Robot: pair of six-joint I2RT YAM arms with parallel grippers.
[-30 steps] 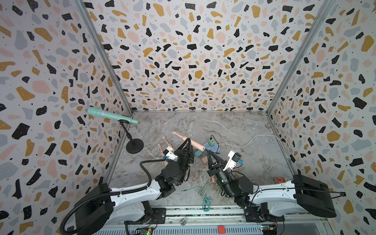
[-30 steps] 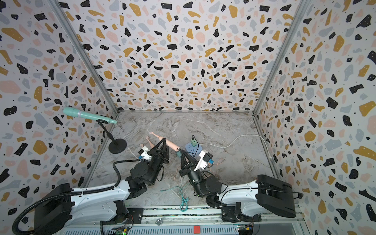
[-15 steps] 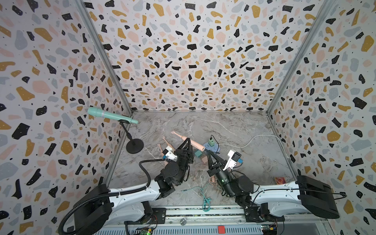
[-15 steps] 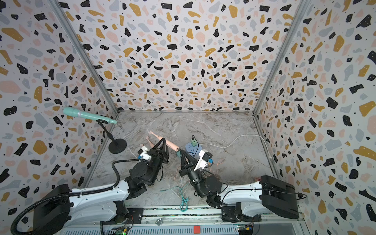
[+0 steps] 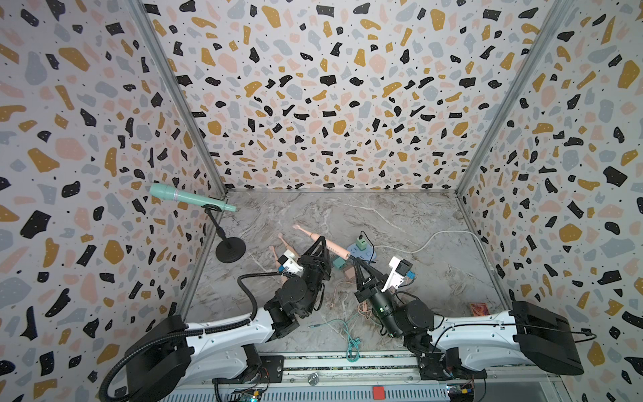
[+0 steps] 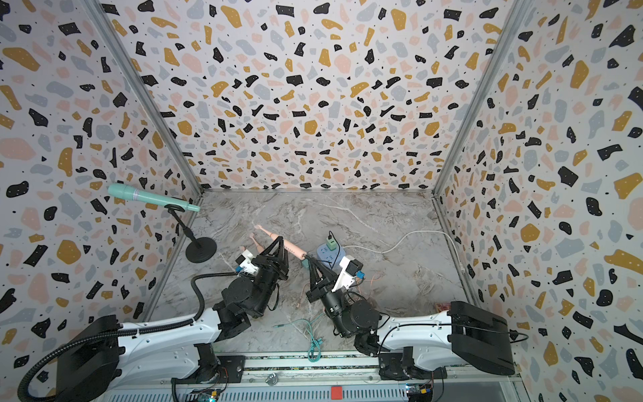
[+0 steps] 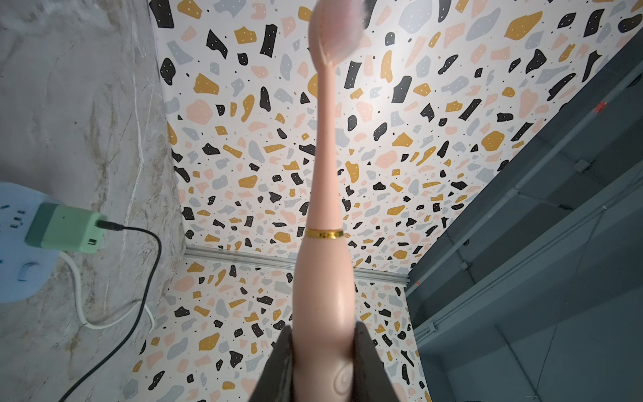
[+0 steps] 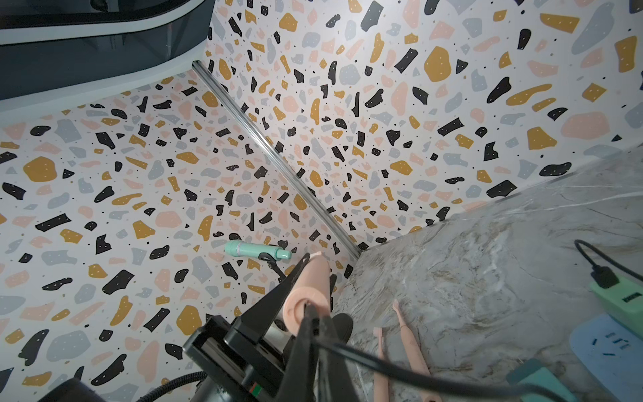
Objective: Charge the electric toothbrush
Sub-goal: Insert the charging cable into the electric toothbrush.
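Two arms meet above the middle of the grey marble-patterned table (image 5: 348,215). The left gripper (image 5: 322,243) is clamped around the mid-handle of the pale pink electric toothbrush (image 7: 325,278). The brush is lifted clear of the surface, with its bristle head aimed toward the back wall and its round butt end turned toward the other arm.

The right gripper (image 5: 352,260) is pinched tight on the plug end of the thin black charging cable (image 7: 153,250). That cable runs back to the mint-green charger block (image 7: 64,228), which is already seated in the round pale-blue power strip (image 7: 17,278). So I take the supply side as done.

Step in hand, as I read it, is mating the plug with the port in the butt of the handle. In the right wrist view the plug tip sits right against the flat pink end face. I cannot tell whether it is in the socket or only touching the rim.

Next move, my judgement:
- Hold the left arm rigid as the anvil.
- Line the plug up with the handle's long axis.
- Push straight in with the right arm, and don't twist.

If the plug skates off the end face, the likely cause is an off-centre tip, so I would back off slightly and re-aim rather than force it.

Two loose pink toothbrushes (image 8: 405,334) lie on the table beneath, apart from the work.
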